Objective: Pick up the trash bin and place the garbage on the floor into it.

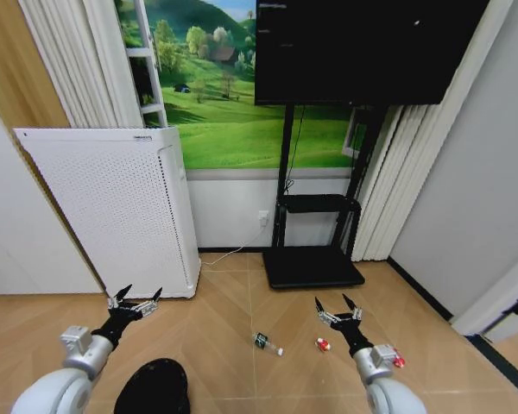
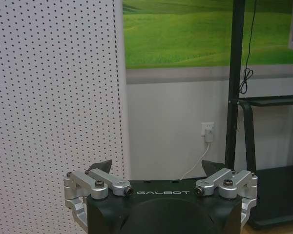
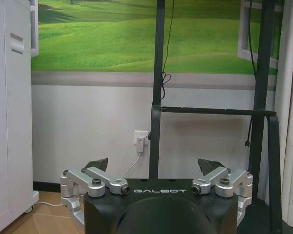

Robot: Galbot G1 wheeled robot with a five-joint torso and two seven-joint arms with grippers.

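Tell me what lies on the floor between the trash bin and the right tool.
In the head view, a small clear bottle lies on the wooden floor between the trash bin and the right tool; a red-and-white wrapper sits nearer that tool.

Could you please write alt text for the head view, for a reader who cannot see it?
Both grippers, left and right, hover open above a wooden floor. The black trash bin sits below the left arm; a small bottle and red wrappers lie ahead.
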